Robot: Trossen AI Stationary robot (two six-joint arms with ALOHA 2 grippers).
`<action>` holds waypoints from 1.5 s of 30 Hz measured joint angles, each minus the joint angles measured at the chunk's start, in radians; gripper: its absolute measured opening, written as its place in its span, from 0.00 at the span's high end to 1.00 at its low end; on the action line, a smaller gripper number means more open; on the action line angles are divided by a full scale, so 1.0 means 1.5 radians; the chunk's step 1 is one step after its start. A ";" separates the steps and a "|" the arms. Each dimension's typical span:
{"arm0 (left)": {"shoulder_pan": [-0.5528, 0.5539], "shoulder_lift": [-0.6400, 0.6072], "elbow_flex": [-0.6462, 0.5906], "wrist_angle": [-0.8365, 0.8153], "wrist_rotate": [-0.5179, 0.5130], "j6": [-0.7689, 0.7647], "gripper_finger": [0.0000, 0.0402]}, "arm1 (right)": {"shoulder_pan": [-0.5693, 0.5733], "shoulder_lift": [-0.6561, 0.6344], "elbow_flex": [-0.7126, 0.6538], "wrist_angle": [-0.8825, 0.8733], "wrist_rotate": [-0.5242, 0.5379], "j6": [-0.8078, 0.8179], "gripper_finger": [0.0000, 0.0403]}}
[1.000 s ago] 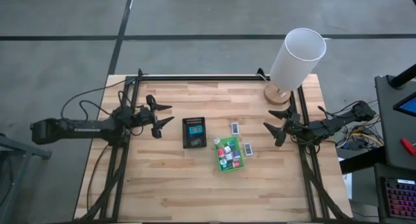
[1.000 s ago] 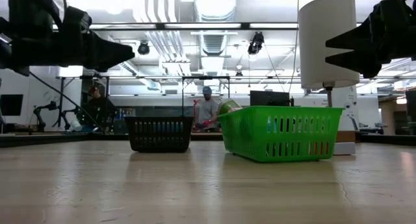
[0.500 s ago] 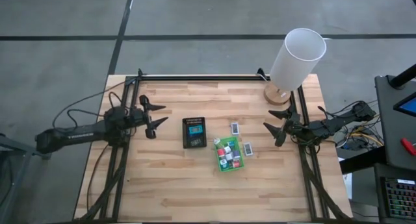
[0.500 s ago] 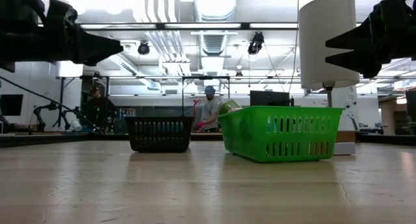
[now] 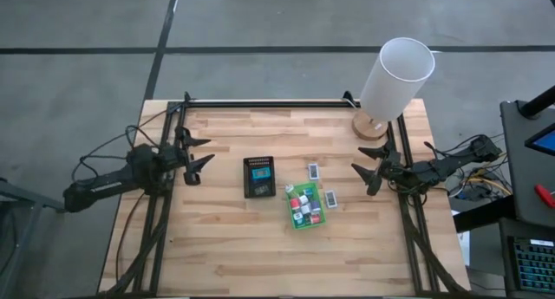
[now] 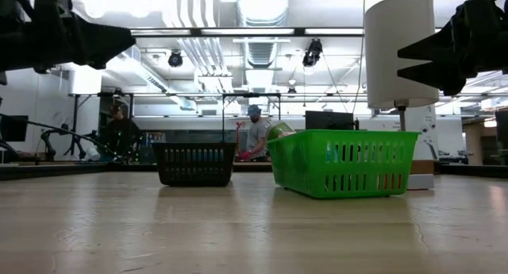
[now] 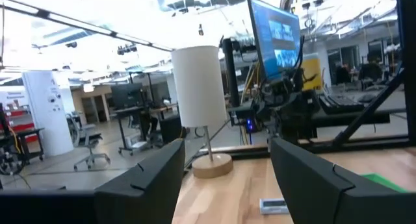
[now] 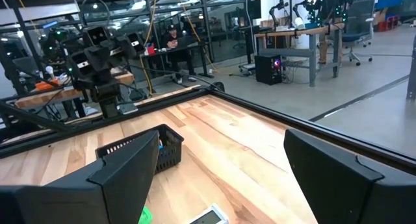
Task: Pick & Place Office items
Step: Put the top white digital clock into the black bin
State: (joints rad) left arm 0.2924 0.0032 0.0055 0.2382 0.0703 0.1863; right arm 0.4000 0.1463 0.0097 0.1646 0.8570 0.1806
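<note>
The office items are several small white, red and green pieces lying in the green tray (image 5: 303,204) and a teal piece in the black ribbed tray (image 5: 258,177). Two white packets (image 5: 313,170) (image 5: 330,198) lie flat on the wooden table beside the green tray. My left gripper (image 5: 205,150) hovers open at the table's left side, clear of the trays, and holds nothing. My right gripper (image 5: 359,178) hovers open at the table's right side, also holding nothing. In the low view both trays (image 6: 194,164) (image 6: 345,163) stand on the tabletop.
A white-shaded lamp (image 5: 395,78) on a round wooden base stands at the far right corner. A black frame rail (image 5: 260,100) runs along the far edge. Bare wood lies at the near half of the table (image 5: 260,256). People show in the room beyond (image 6: 254,131).
My left gripper has drawn back toward the table's left edge and risen a little, its fingers tipping upward; it has stayed open. The trays and the items lie as before.
</note>
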 joint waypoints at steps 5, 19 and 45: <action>-0.001 -0.002 0.000 -0.001 -0.001 0.000 0.42 | 0.000 0.001 0.000 0.000 0.001 0.000 0.19; -0.001 0.007 0.000 -0.053 -0.020 -0.002 0.42 | 0.000 0.000 0.000 -0.001 0.001 0.000 0.19; -0.001 0.008 0.000 -0.115 -0.018 -0.007 0.42 | 0.000 0.000 0.000 -0.001 0.000 0.000 0.19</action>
State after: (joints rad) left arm 0.2909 0.0158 0.0055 0.0654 0.0437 0.1753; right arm 0.3999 0.1463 0.0097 0.1637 0.8572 0.1806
